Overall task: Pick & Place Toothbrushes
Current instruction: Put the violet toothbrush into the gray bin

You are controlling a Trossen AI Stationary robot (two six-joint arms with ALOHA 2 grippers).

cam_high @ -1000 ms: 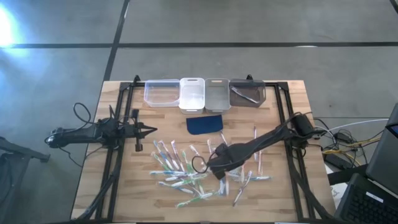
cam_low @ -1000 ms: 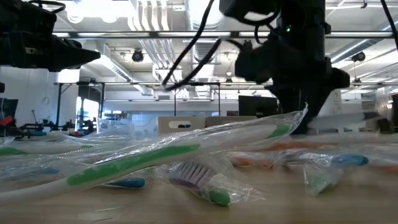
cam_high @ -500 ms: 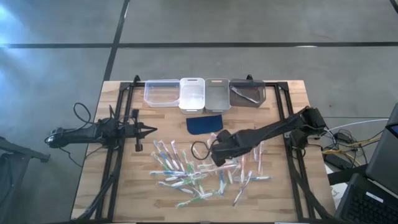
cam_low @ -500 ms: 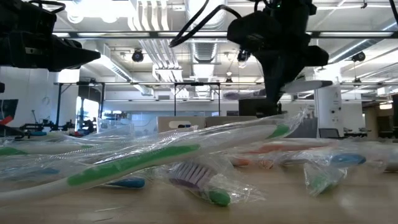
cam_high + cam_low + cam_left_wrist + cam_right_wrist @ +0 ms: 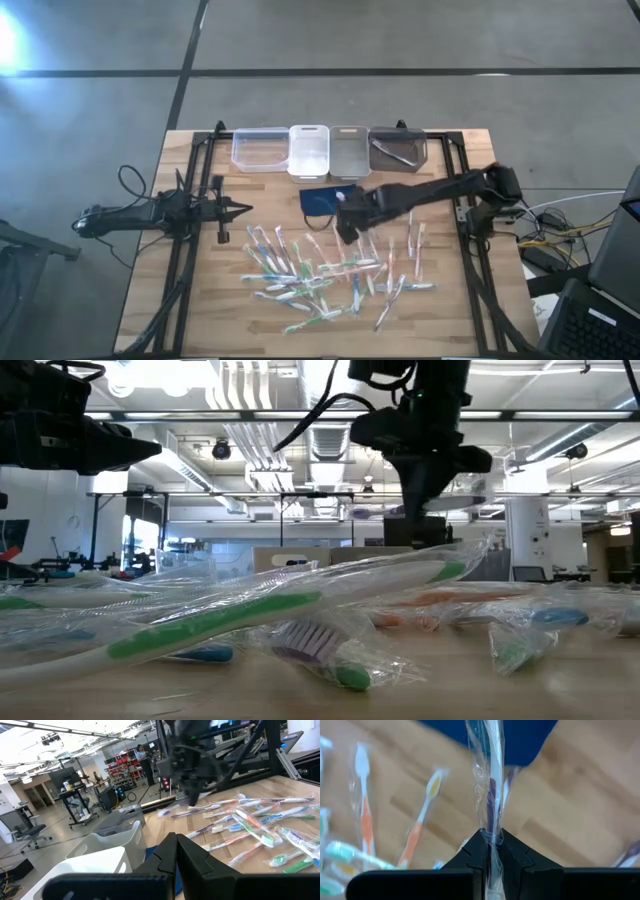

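Observation:
Many toothbrushes (image 5: 320, 275) in clear wrappers lie scattered on the wooden table's near middle. My right gripper (image 5: 343, 222) hangs over the near right end of the dark blue pad (image 5: 322, 199), shut on one wrapped toothbrush (image 5: 490, 780) with purple accents. The left wrist view shows the same toothbrush (image 5: 200, 809) under that gripper. My left gripper (image 5: 245, 209) waits shut and level at the table's left side, touching nothing. My right gripper pinches the wrapped toothbrush's shaft (image 5: 491, 831) between its two fingers, wrapper and all, beside a purple stretch. The fingers come steeply from above and lie across the toothbrush. It is lifted clear of the table and lies about level.
Four small bins stand in a row at the far edge: a clear one (image 5: 260, 150), a white one (image 5: 309, 150), a grey one (image 5: 349, 150) and a dark one (image 5: 398, 148) with something lying inside. Black frame rails run along both table sides.
My right gripper has risen from the pile and gone toward the table's far edge, staying shut on the wrapped toothbrush, which is now lifted clear. It has come from the pile's right part to the blue pad's near right end.

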